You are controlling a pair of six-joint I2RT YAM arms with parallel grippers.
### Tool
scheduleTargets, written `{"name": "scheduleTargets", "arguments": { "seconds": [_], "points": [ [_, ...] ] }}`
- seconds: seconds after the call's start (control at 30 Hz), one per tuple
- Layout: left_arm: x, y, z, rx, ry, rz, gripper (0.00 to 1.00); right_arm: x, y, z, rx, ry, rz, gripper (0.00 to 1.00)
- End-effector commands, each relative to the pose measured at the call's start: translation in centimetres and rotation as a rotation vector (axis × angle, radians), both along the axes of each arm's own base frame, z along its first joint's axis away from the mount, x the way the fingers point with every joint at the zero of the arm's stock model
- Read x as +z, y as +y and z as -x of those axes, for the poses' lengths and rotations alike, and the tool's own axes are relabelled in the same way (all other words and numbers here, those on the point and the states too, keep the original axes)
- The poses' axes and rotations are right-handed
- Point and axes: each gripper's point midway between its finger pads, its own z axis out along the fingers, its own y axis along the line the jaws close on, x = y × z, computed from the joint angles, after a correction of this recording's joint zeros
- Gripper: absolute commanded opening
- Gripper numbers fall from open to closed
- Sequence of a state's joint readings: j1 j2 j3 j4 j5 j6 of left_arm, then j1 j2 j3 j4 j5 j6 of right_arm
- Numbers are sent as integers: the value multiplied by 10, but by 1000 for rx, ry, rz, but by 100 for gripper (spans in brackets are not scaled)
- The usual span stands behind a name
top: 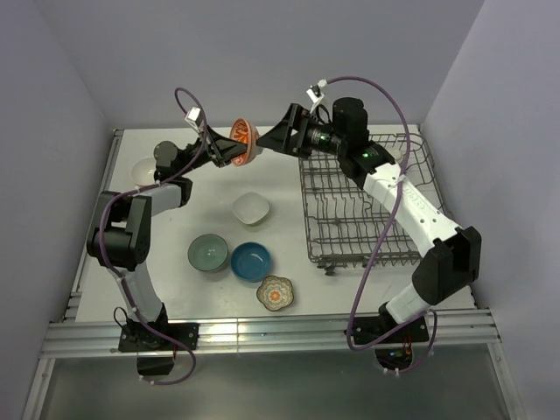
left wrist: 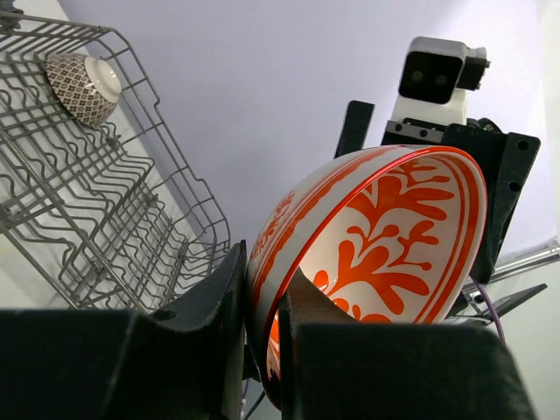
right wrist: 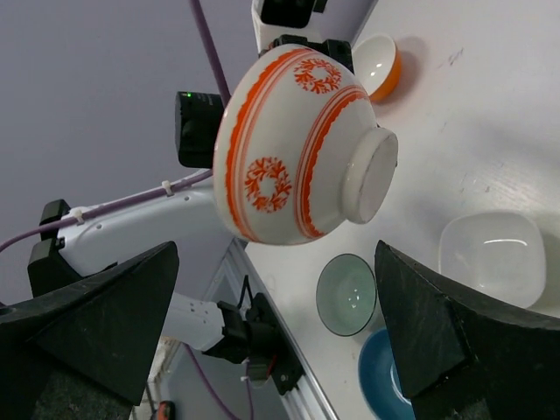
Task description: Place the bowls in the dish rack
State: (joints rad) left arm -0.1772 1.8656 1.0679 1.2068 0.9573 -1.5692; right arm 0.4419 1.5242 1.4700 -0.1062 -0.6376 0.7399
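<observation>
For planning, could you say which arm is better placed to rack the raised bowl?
Probably right: the right gripper, open, faces the orange-white bowl held by the left gripper, and the dish rack sits beside that arm.

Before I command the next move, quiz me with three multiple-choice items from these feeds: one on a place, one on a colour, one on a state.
1. Where is the grey patterned bowl?
A. on the table
B. in the dish rack
C. in mid-air

2. What colour is the pattern on the bowl held in the air?
A. blue
B. orange
C. green

3. How is the right hand?
A. open
B. shut on the bowl
C. shut, empty

Answers:
1 B, it sits among the rack's wires in the left wrist view.
2 B, orange motifs on white, gripped at the rim by the left hand.
3 A, its jaws stand wide apart, off the bowl.
</observation>
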Motion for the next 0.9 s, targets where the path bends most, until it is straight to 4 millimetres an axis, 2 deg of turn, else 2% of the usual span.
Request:
{"name": "scheduleTargets", "arguments": {
  "seconds": [0.0,0.2,0.43,0.87],
  "points": [
    [43,-2,18,6,-153,57,0,18,12,-3,1,-23,-50,100],
    [39,-6,20,9,-148,48,0,23,24,-1,31,-48,-49,100],
    [40,-11,25,-5,-150,47,0,11,31,-5,41,-26,-31,100],
    [44,-13,33,-26,-161,58,0,-2,25,-16,-30,-58,42,100]
  ]
}}
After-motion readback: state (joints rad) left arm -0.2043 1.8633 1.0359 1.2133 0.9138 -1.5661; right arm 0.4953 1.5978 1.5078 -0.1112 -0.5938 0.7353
